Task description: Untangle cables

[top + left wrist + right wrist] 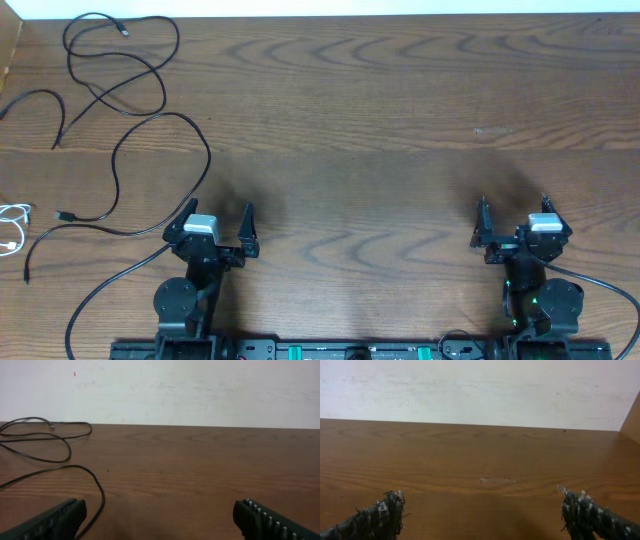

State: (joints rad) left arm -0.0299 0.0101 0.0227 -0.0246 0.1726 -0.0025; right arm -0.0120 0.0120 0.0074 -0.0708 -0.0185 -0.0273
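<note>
Far L, overhead only: white cable

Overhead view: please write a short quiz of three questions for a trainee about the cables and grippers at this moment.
1. True or false: the right gripper is shut on a cable.
2. Where do the black cables lie in the overhead view? A) far left part of the table; B) centre; C) near right corner.
3. Fill in: the white cable lies at the table's ___ edge.

Key: 1 false, it is open and empty; 2 A; 3 left.
</note>
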